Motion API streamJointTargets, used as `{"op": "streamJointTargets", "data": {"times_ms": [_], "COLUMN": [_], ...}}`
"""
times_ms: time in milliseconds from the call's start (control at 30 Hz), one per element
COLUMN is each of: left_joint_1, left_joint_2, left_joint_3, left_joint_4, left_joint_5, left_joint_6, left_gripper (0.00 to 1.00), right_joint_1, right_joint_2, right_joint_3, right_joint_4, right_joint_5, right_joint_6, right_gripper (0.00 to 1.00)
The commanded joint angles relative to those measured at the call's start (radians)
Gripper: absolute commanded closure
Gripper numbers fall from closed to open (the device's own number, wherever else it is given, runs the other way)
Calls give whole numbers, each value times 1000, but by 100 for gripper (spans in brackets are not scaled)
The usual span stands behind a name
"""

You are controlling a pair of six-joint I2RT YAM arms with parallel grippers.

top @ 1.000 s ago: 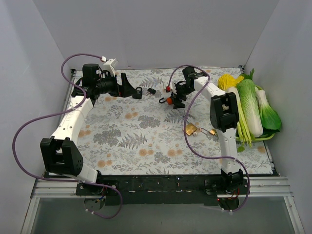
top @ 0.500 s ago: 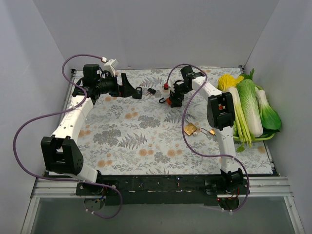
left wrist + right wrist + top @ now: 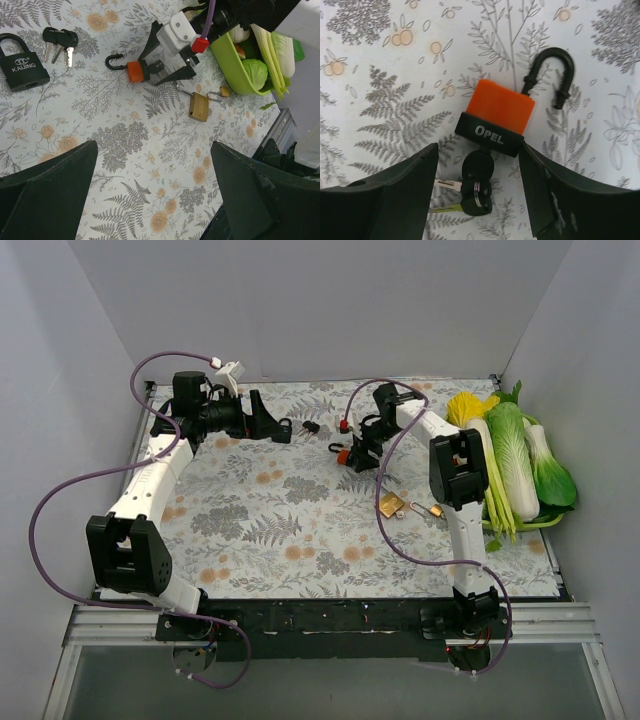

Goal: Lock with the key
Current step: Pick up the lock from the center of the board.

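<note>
fingers of the right gripper (image 3: 479, 150) stand apart, flanking the black base of the orange padlock (image 3: 500, 107) on the floral cloth (image 3: 380, 60); its key (image 3: 477, 170) sits in the keyhole, shackle (image 3: 555, 52) swung open. left gripper (image 3: 152, 147) gapes wide near a black padlock (image 3: 22, 67).

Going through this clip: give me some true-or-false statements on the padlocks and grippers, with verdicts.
1. The orange padlock has its shackle open. True.
2. The left gripper holds the black padlock. False: it is open and empty; that padlock lies on the cloth.
3. The right gripper has a finger on each side of the orange padlock. True.
4. The black padlock's shackle is open. False: it is shut.
5. The brass padlock lies in the green tray. False: it lies on the cloth beside it.
6. Keys sit at the orange padlock's bottom end. True.
</note>
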State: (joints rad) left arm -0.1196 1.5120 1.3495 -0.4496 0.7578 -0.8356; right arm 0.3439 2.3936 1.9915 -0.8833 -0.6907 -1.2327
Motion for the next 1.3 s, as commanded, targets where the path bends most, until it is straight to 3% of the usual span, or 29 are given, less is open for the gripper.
{"op": "streamJointTargets", "data": {"times_ms": [0,200,467,667,767,867,900,933,1167,1267], "left_joint_1": [5,5,5,5,5,5,5,5,15,15], "left_joint_2": [2,2,-13,-13,-16,-27,-30,-36,-70,-73], "left_joint_3": [17,19,4,-6,-12,-24,-30,-32,-75,-82], "left_joint_4": [31,37,37,43,57,78,83,89,112,109], "left_joint_5": [35,21,-5,-37,-15,-11,-11,-11,18,127], "left_joint_6": [-17,-33,-33,-40,-54,-63,-62,-57,47,192], "left_gripper": [2,2,2,2,2,2,2,2,2,2], "right_joint_1": [13,32,47,60,60,60,60,60,60,60], "right_joint_2": [-68,-91,-73,-63,-59,-73,-80,-89,-264,-336], "right_joint_3": [-95,-126,-128,-148,-145,-120,-103,-94,-66,-82], "right_joint_4": [21,168,219,218,210,182,170,146,-47,-101], "right_joint_5": [31,82,103,144,145,109,97,80,-136,-200], "right_joint_6": [110,327,429,411,411,414,412,403,366,371], "right_gripper": [23,14,18,33,49,77,95,99,99,99]}}
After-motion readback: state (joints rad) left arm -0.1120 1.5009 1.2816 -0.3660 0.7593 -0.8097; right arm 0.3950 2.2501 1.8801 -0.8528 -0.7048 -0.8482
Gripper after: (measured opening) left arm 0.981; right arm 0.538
